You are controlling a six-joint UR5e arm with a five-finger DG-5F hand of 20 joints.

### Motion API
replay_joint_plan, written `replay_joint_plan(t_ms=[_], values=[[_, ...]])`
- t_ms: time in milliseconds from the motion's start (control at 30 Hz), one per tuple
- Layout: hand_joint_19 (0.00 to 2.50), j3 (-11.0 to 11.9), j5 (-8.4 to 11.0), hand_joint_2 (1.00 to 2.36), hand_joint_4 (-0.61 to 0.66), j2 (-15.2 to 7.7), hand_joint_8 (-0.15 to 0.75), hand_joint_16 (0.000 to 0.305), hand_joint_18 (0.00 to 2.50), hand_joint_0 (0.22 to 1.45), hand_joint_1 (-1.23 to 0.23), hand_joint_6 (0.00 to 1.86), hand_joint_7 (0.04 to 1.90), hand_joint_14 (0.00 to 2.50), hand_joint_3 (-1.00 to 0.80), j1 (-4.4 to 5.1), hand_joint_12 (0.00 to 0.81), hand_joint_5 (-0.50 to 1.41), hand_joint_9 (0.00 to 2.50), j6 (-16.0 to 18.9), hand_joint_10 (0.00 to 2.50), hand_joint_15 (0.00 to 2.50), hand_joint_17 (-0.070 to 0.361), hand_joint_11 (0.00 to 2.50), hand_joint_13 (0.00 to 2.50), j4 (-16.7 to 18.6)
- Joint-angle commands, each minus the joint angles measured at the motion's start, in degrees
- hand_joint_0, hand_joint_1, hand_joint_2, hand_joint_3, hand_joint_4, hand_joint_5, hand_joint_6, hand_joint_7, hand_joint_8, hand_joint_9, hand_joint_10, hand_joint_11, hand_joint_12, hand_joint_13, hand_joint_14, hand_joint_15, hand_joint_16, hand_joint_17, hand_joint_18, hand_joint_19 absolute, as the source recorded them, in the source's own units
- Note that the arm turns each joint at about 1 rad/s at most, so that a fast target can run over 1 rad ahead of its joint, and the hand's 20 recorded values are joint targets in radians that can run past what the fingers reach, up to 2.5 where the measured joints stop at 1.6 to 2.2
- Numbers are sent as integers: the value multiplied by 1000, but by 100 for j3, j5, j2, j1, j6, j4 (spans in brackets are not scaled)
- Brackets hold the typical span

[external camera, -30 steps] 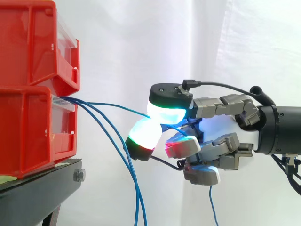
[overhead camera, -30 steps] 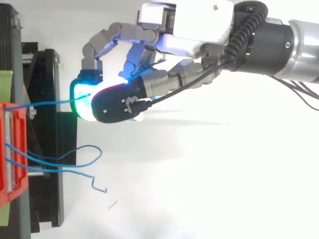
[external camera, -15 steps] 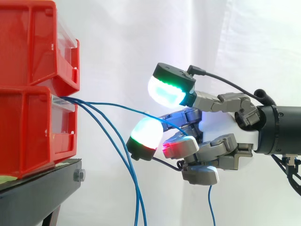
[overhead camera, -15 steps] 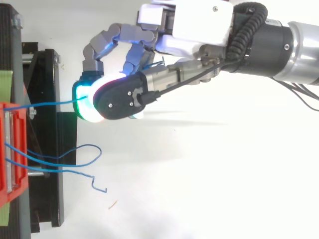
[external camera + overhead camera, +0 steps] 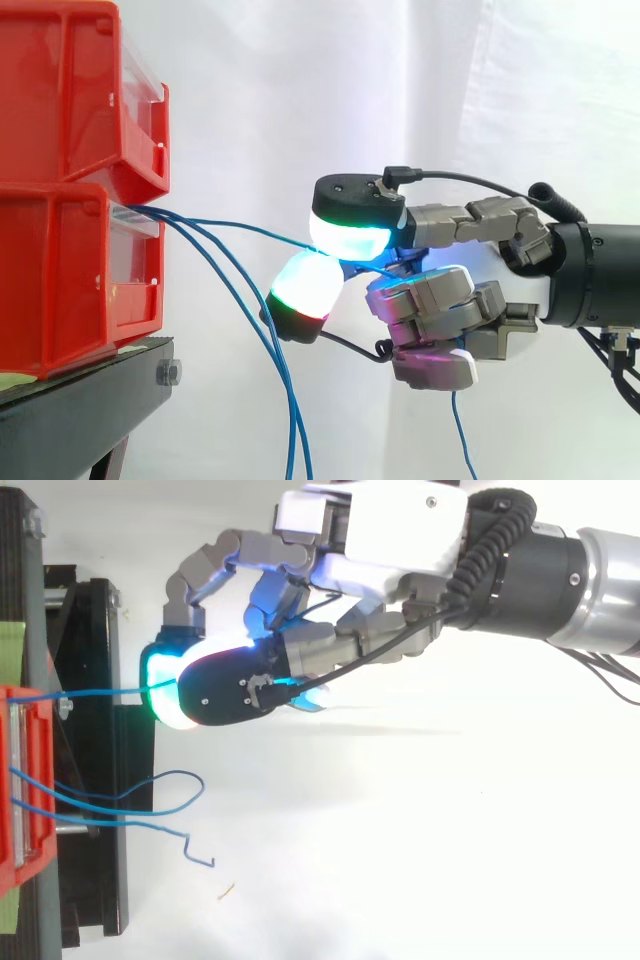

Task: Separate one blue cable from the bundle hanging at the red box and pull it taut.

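Thumb drops back down; the hand (image 5: pixel 440 305) pinches one blue cable (image 5: pixel 235 226), which runs from the lower red box (image 5: pixel 60 280) beyond its fingertips.

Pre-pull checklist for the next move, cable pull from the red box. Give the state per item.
1. Grip: hand shut on one blue cable: ok, pads pinch it.
2. Single cable in the pinch: ok, the other two blue cables hang apart from the hand.
3. Cable taut: not ok, it bows slightly in the side view.
4. Anchoring inside the red box: cannot tell, the cable's end is hidden there.
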Motion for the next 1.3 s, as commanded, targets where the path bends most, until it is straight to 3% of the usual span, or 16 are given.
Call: replay_joint_plan(t_ms=[0,400,667,833,1267], values=[[926,-4,0,1223,278,5,450,66,1480,586,-740,884,833,1722,-32,4,449,-176,1070,0,862,973,150,1016,1410,-3],[945,4,18,1000,274,-4,430,62,1401,662,-827,920,827,1750,-55,30,435,-187,1000,9,853,1028,140,1066,1333,-12],[999,4,9,1010,253,-4,396,54,1314,672,-845,923,836,1691,-156,30,402,-194,979,123,701,1131,122,1186,1279,-3],[1016,-4,9,1015,230,-4,371,51,1277,677,-850,921,850,1640,-173,30,379,-197,972,378,625,1187,115,1248,1262,-3],[1030,-4,0,1016,222,-4,364,48,1249,680,-852,920,845,1615,-179,30,369,-201,967,791,599,1217,108,1271,1252,6]])
